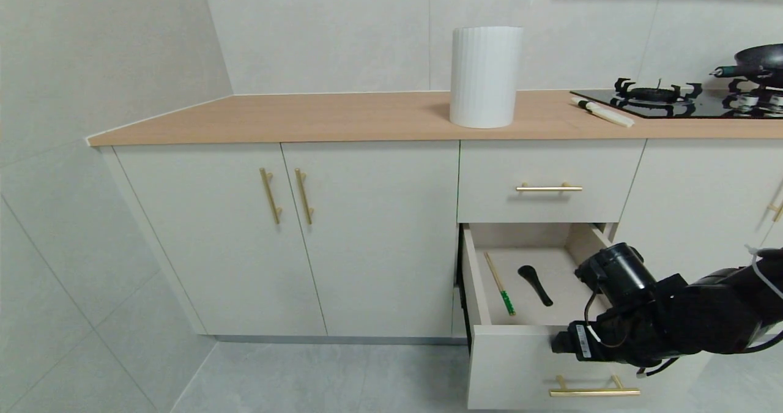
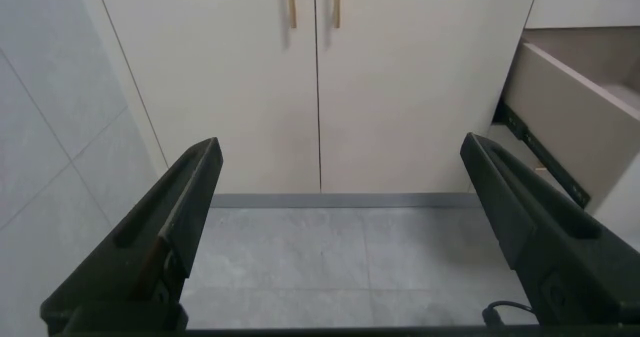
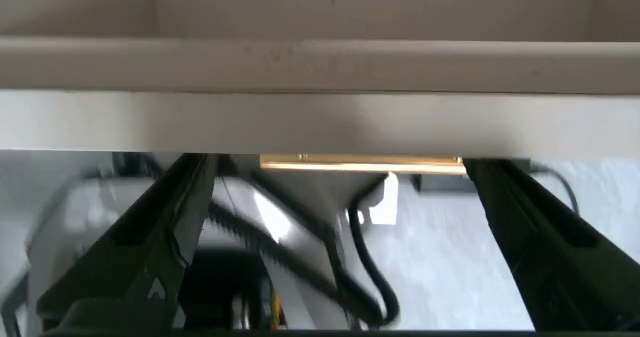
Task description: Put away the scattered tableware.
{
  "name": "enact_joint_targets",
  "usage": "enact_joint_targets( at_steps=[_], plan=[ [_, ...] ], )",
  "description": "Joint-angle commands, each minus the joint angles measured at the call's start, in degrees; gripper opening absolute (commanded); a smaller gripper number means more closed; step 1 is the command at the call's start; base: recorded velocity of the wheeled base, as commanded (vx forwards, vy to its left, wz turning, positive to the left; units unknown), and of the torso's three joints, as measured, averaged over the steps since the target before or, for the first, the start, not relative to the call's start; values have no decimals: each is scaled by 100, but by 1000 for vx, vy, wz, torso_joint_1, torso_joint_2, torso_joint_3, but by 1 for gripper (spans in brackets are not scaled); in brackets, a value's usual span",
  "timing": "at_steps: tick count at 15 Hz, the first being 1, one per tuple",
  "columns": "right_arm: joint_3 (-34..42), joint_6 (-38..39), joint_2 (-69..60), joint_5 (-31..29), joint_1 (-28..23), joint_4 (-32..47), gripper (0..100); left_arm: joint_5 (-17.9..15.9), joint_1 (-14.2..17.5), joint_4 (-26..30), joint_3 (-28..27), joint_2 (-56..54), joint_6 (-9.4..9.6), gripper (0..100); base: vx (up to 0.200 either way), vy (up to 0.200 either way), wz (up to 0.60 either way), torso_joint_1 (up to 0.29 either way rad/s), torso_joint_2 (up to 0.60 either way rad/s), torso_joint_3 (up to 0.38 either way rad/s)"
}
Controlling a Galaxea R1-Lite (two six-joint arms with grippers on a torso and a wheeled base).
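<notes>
Right jaws wide, empty, by open drawer (image 1: 520, 364) front; left jaws wide, empty

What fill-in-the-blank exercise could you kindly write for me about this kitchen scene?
1. The lower drawer stands ____.
2. Inside it, the chopsticks lie beside a black ____.
3. The white ribbed container stands on the wooden ____.
Missing words: open; spoon; countertop.
</notes>
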Motion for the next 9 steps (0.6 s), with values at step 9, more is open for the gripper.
enact_joint_targets(
  at_steps=[9],
  plan=[
    [-1015,-453,1053,1,-395,-988,100,0,-1,0,0,0,-1,100,0,0,0,0,0,0]
  ],
)
